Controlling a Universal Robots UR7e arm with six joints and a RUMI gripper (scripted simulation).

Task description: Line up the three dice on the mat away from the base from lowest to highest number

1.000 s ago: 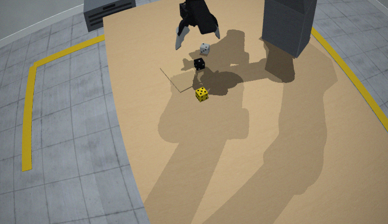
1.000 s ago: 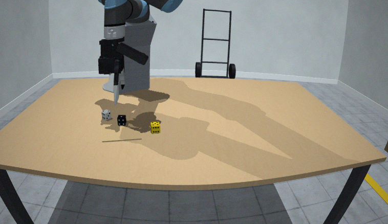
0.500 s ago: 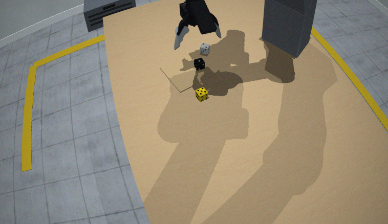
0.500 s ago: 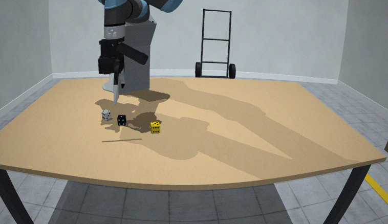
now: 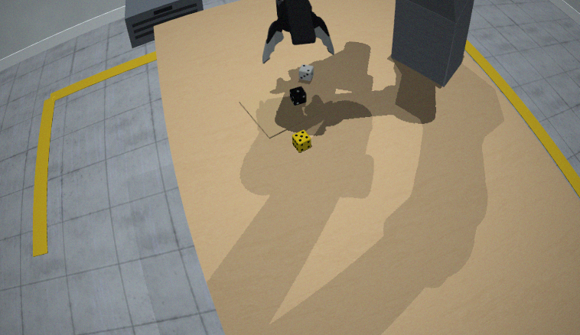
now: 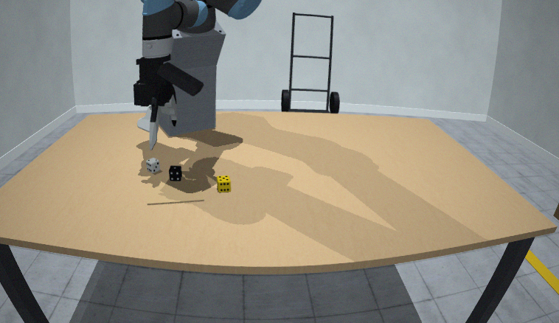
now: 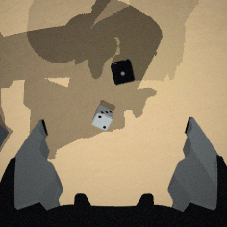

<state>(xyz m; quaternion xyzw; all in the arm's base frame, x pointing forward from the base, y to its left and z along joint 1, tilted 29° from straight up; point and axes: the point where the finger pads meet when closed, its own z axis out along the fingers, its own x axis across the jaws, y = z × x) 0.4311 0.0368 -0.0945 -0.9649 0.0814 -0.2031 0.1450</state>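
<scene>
The gripper point(image 5: 298, 57) point(image 6: 163, 136) point(image 7: 115, 120) is open and empty above the table, on the base side of the dice. A white die point(image 5: 305, 73) point(image 6: 153, 166) point(image 7: 102, 118) sits nearest it, with two pips on top. A black die point(image 5: 298, 95) point(image 6: 175, 173) point(image 7: 122, 72) shows one pip on top. A yellow die point(image 5: 301, 141) point(image 6: 223, 183) shows five on top and is out of the wrist view. Thin lines mark the mat's edge point(image 5: 256, 121) point(image 6: 175, 202); its other edges are hard to see. The yellow die appears outside that outline.
The robot's grey pedestal point(image 5: 421, 36) point(image 6: 193, 93) stands at the table's base side. The arm's shadows darken the table point(image 5: 205, 143) point(image 6: 102, 220) around the dice. A grey cabinet point(image 5: 164, 8) and a hand truck point(image 6: 311, 57) stand beyond the table.
</scene>
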